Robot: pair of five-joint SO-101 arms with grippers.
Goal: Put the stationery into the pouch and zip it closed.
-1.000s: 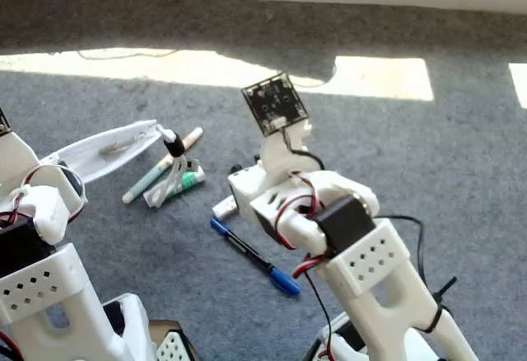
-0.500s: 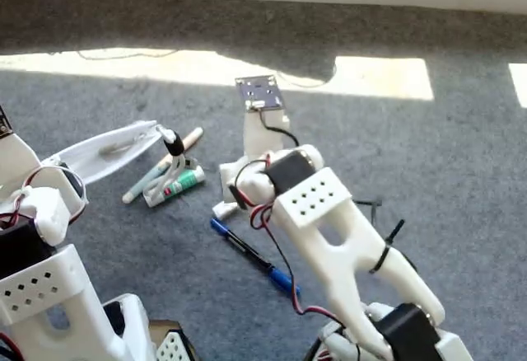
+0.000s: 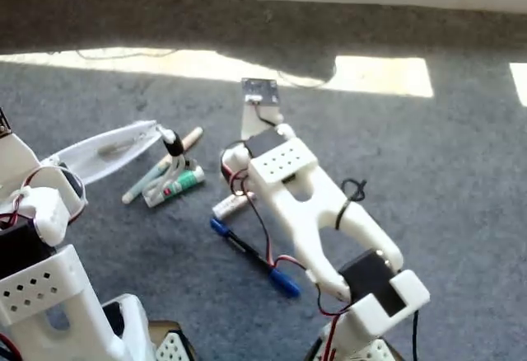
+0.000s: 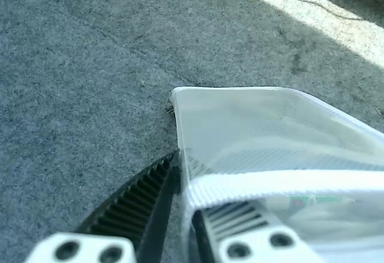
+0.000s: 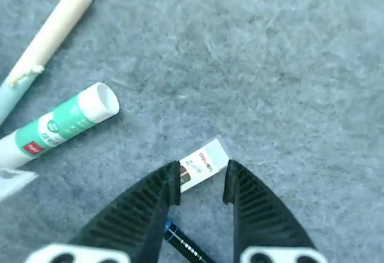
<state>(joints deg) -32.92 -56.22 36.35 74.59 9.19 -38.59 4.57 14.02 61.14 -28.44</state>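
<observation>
My right gripper [image 5: 202, 184] is open at the eraser [image 5: 201, 163]; my left gripper [image 4: 180, 173] pinches the pouch [image 4: 258, 137].
The right one's two tips stand apart at the little white eraser on the grey carpet [image 3: 428, 155], and I cannot tell if they touch it. A blue pen [image 3: 251, 255] lies just near of the eraser. To the left lie a green and white glue stick [image 5: 60, 125] and a pale pen [image 5: 54, 32], side by side. Farther left, my left gripper is closed tight on the edge of the see-through pouch.
</observation>
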